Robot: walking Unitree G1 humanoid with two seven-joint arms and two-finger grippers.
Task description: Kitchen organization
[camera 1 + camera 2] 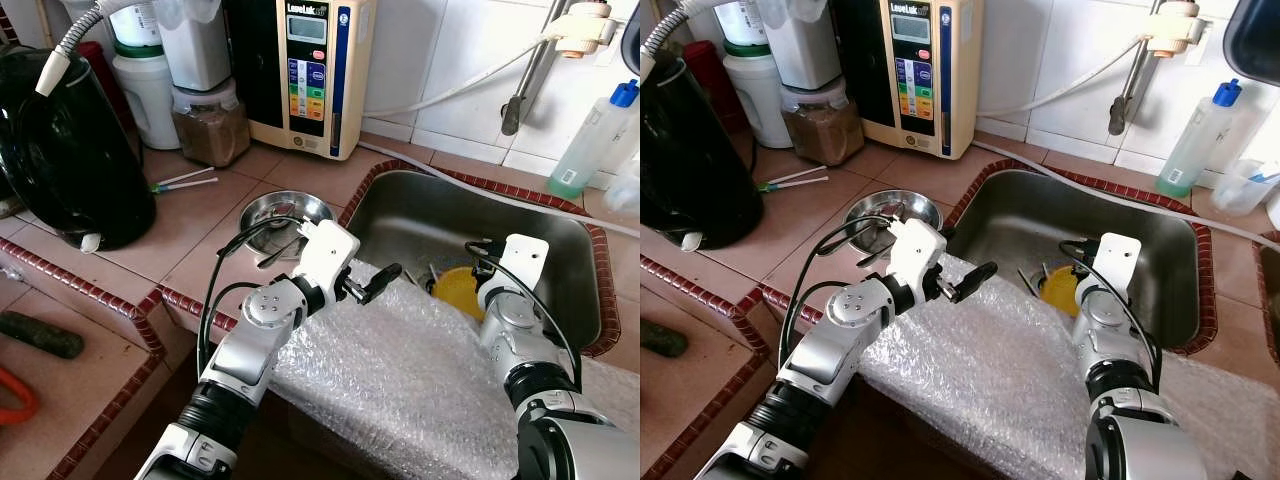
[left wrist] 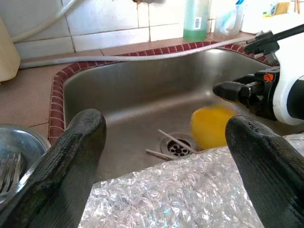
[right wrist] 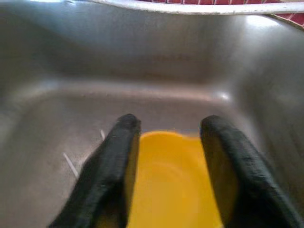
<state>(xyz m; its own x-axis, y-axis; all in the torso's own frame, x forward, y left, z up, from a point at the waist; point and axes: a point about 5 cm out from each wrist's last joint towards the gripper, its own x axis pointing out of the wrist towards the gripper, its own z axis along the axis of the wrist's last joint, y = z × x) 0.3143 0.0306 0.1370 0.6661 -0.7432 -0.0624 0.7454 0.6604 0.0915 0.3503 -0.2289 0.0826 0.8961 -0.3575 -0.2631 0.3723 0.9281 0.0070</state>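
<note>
Right wrist view shows the right gripper [image 3: 168,156] low in the sink [image 1: 400,215], jaws apart on both sides of a yellow bowl [image 3: 173,190], maybe touching it. Bubble wrap [image 1: 400,370] covers the near rim. Left gripper [image 1: 378,283] hovers above it, jaws apart. Behind, a steel bowl [image 1: 285,210] rests on the counter [image 1: 200,225].

Black kettle [image 1: 65,160] far left on the tiled desk [image 1: 190,225]. Water ionizer unit [image 1: 305,70] top centre against the white wall tiles, brown-filled jar [image 1: 212,122] just left of it, white containers [image 1: 150,90] behind that. Two straws [image 1: 185,181] lie on the desk beside the kettle. Clear bottle with blue cap [image 1: 595,140] upper right. Bubble wrap [image 1: 400,380] covers the desk edge, lower centre.
</note>
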